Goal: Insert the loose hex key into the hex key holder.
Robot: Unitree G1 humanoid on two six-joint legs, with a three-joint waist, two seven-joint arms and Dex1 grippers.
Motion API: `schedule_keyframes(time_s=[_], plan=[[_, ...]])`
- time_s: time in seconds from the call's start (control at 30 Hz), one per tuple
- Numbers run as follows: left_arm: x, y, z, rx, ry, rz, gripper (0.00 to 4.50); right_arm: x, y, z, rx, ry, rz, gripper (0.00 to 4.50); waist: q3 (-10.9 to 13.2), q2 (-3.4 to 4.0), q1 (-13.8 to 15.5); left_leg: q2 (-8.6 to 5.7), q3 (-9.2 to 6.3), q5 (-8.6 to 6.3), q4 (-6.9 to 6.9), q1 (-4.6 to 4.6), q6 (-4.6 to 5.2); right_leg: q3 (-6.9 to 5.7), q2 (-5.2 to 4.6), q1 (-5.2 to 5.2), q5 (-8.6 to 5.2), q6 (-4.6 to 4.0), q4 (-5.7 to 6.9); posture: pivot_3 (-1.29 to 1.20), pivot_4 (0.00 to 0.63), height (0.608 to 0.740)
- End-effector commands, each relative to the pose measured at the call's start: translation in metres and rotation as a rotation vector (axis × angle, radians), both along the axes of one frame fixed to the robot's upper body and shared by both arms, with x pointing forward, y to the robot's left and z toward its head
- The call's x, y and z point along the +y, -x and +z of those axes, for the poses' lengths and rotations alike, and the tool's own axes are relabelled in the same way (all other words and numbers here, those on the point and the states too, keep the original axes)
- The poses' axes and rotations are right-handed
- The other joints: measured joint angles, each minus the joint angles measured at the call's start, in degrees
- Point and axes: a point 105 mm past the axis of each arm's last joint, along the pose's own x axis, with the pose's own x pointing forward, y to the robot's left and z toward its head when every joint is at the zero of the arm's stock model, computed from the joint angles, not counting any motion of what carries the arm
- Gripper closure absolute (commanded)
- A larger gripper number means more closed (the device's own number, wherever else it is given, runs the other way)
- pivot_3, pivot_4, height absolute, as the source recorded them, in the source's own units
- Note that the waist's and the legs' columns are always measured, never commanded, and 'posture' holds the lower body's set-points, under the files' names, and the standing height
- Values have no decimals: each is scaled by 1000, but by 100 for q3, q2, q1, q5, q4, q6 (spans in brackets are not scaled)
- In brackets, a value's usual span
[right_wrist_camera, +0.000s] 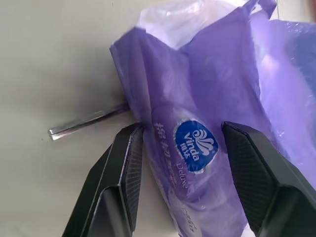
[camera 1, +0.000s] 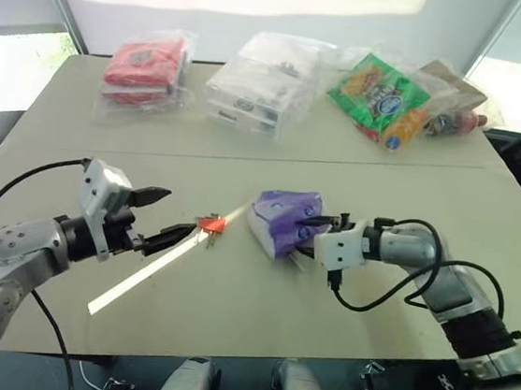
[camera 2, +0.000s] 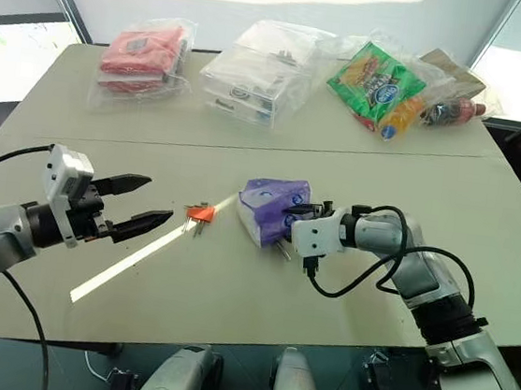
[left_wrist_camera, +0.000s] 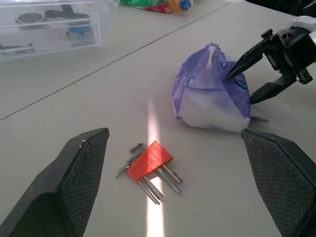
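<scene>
"Vinda Deluxe" (white on a blue badge) on the purple tissue packet (right_wrist_camera: 207,123)

Both eye views look from above and behind the arms, forward and down over the table (camera 1: 229,304), with bagged goods along the upper frame. The left wrist view sits low and close, facing across the table past the hex key holder (left_wrist_camera: 149,160) at lower centre toward the purple tissue packet (left_wrist_camera: 212,94) at upper right. The right wrist view looks at that same packet from very near.
</scene>
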Motion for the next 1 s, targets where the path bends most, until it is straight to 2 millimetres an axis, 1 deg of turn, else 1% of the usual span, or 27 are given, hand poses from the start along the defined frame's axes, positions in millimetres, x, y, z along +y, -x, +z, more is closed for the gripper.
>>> schedule_keyframes(time_s=[0.03,0.07,0.1,0.23,0.33,0.4,0.47,0.5,0.57,0.63,0.7,0.77,0.9,0.97,1.0], plan=[[0,2,11,-63,-6,6,0,5,-4,11,-55,-10,23,3651,0,0,-1,0,0,1,0,0,-1,0,1,0,0,0,0,0,150,740],[1,2,11,-65,-6,10,0,5,-5,10,-55,-9,24,4196,0,0,0,0,0,1,0,0,-1,0,1,0,0,0,0,0,150,740],[1,2,11,-66,-6,12,0,5,-5,9,-55,-8,25,4422,0,0,0,0,0,1,0,0,-1,0,1,0,0,0,0,0,150,740],[1,2,11,-70,-5,19,0,5,-6,11,-58,-22,15,4422,0,0,-1,0,0,1,0,0,-1,0,1,0,0,0,0,0,150,740],[2,2,10,-74,-6,25,0,3,-8,19,-59,-80,-25,4422,0,0,2,0,0,1,0,0,-1,0,1,0,0,0,0,0,150,740],[2,2,9,-75,-5,27,0,0,-13,32,-89,-161,-78,4422,0,0,3,0,0,1,0,0,-1,0,0,0,0,0,0,0,150,740],[1,2,9,-75,-5,27,0,-10,-25,50,-155,-280,-190,4422,0,0,3,0,-1,1,0,0,-1,1,0,0,0,0,0,0,150,740],[1,2,8,-75,-5,27,0,-13,-29,55,-175,-313,-229,4422,0,0,5,0,-1,1,0,0,-1,2,-1,0,0,0,1,0,150,740],[0,1,7,-73,-6,24,0,-36,-45,74,-282,-410,-395,4422,0,0,12,0,-1,1,0,0,-1,2,0,0,0,0,1,0,150,740],[-1,0,6,-72,-6,21,0,-63,-57,85,-377,-462,-552,4422,0,0,33,-2,0,3,0,-1,-5,3,0,-1,0,0,2,0,150,740],[-2,-1,4,-72,-7,16,0,-90,-65,90,-438,-505,-715,4422,0,0,44,-5,1,4,0,-1,-6,2,-1,0,0,0,2,0,150,740],[-4,-3,3,-74,-9,10,0,-121,-69,90,-515,-500,-878,4422,0,0,43,-5,1,4,0,-1,-6,3,0,0,0,0,2,0,150,740],[-6,-6,3,-82,-16,0,0,-169,-67,90,-635,-458,-1100,4422,0,1,20,-5,6,5,-1,-1,-8,4,0,-2,0,-1,3,0,150,740],[-6,-6,3,-83,-18,-4,0,-180,-65,88,-634,-462,-1149,4422,0,2,2,-4,8,5,-3,-1,-8,6,1,-4,0,-1,4,0,150,740],[-6,-7,3,-84,-18,-4,0,-180,-64,87,-618,-482,-1154,4422,0,2,-7,-4,9,5,-4,-1,-8,7,1,-5,0,-1,4,0,150,740]])
